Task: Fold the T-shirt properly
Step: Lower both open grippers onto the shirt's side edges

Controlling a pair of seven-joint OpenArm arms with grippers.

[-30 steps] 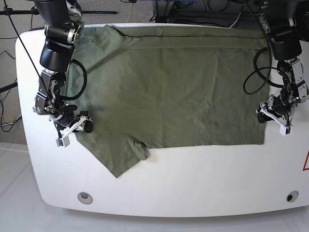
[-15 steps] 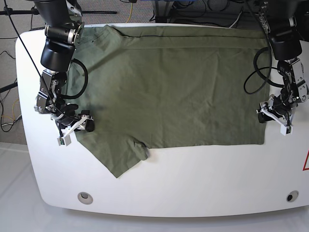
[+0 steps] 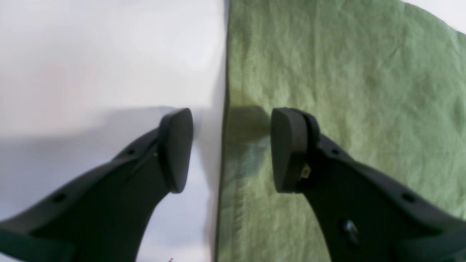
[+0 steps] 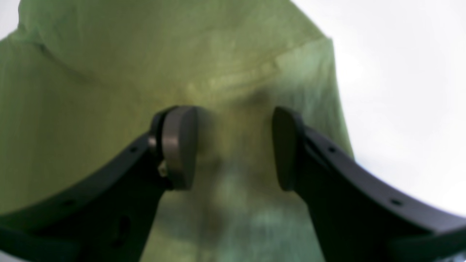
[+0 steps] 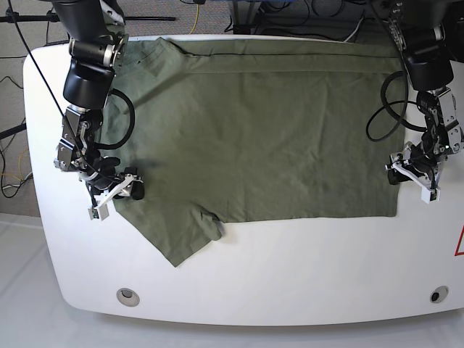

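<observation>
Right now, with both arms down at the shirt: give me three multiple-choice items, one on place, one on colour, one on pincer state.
1. Where does the left pincer sit relative to the T-shirt?
A. Straddling its straight side edge
B. Over the neck opening
C. Off the table altogether

2. What colour is the T-shirt?
A. Navy blue
B. Olive green
C. White

3. What state is the right pincer in?
A. Shut on a fold of fabric
B. Shut on nothing
C. Open, with fabric below the gap

Answers:
1. A: the left wrist view shows one finger over the white table and the other over cloth, the edge running between them.
2. B: every view shows plain olive-green fabric.
3. C: the right wrist view shows the two pads apart, green cloth visible between them, nothing pinched.
</observation>
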